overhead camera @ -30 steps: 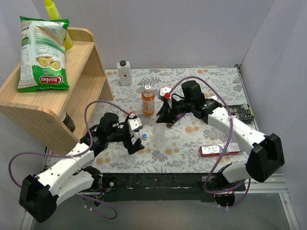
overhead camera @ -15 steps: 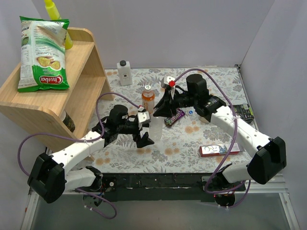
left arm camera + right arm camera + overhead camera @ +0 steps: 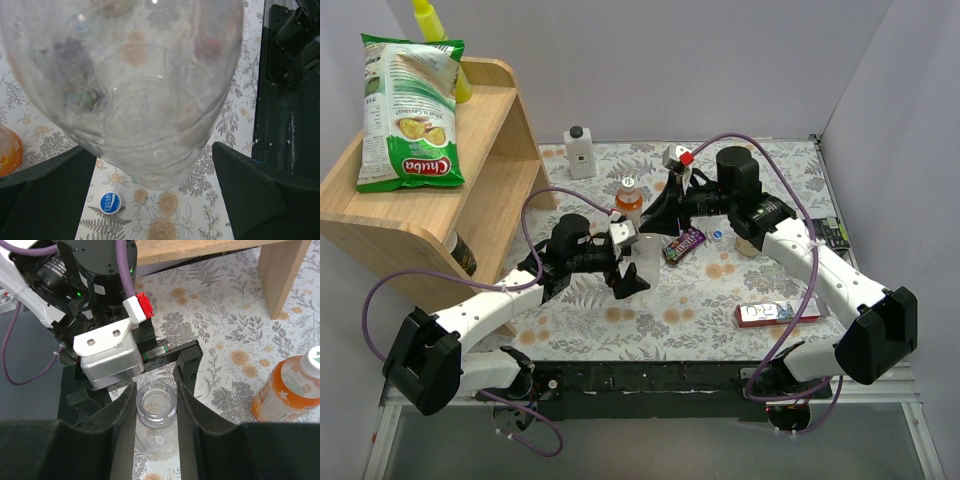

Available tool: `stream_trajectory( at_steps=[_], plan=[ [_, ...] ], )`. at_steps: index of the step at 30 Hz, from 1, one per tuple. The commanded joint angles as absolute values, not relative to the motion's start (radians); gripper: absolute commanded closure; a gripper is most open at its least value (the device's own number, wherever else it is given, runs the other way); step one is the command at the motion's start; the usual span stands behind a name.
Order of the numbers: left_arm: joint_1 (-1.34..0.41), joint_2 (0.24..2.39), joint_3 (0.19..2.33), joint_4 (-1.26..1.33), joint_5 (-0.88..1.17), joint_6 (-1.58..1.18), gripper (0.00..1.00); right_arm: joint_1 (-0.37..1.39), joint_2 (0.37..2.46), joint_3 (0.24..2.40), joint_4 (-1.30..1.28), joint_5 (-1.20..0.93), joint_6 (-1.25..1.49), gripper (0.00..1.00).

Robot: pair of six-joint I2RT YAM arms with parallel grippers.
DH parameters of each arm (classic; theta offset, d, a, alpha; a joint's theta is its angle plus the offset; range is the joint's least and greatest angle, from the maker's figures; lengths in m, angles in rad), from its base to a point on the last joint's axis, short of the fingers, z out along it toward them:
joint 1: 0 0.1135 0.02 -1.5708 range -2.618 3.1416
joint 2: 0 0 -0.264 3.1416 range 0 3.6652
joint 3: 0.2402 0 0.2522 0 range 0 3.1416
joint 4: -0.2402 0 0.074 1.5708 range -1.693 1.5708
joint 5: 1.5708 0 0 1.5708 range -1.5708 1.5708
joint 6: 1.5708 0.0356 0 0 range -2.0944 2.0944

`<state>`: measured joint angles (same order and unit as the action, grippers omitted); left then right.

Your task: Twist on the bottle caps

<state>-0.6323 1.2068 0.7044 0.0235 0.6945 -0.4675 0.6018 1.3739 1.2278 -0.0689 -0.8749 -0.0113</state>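
Note:
A clear bottle [image 3: 644,258] with an open neck [image 3: 156,402] stands between both grippers. My left gripper [image 3: 630,270] is open round its body, which fills the left wrist view [image 3: 150,90]. My right gripper [image 3: 658,222] is above it, and its fingers [image 3: 120,430] press both sides of the neck. A blue cap [image 3: 110,202] lies on the cloth under the left gripper. Another blue cap [image 3: 718,235] lies to the right of the right gripper. The orange bottle [image 3: 629,205] stands behind with a whitish cap on it; it also shows in the right wrist view [image 3: 285,390]. A second clear bottle is out of view.
A wooden shelf [image 3: 470,190] with a chip bag [image 3: 408,110] stands at the left. A white square bottle with a black cap [image 3: 580,152] is at the back. A purple candy bar [image 3: 683,242] and a red and white box [image 3: 775,312] lie at the right.
My left gripper moved right from the blue cap and back towards the orange bottle, and is now open round the clear bottle. My right gripper moved up and stays over the neck.

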Motion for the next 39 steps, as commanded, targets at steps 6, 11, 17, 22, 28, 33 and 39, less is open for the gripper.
stream_trajectory(
  at_steps=[6,11,17,22,28,33,39],
  plan=[
    [-0.637,1.212,0.738,0.095,0.658,-0.56,0.02,0.568,1.367,1.347,0.044,-0.873,0.101,0.99],
    [-0.637,1.227,0.755,0.103,0.657,-0.561,0.02,0.568,1.376,1.333,0.077,-0.884,0.129,0.99],
    [-0.637,1.238,0.782,0.097,0.667,-0.563,0.02,0.566,1.365,1.29,0.109,-0.876,0.164,0.99],
    [-0.637,1.259,0.804,0.087,0.712,-0.549,0.09,0.568,1.368,1.292,0.129,-0.867,0.189,0.99],
    [-0.637,1.272,0.81,0.087,0.738,-0.551,0.29,0.565,1.376,1.298,0.124,-0.859,0.192,0.99],
    [-0.634,1.261,0.802,0.063,0.738,-0.537,0.52,0.565,1.371,1.295,0.1,-0.854,0.167,0.99],
    [-0.62,1.178,0.759,-0.035,0.713,-0.491,0.68,0.557,1.348,1.319,-0.018,-0.807,0.059,0.63]
  ],
)
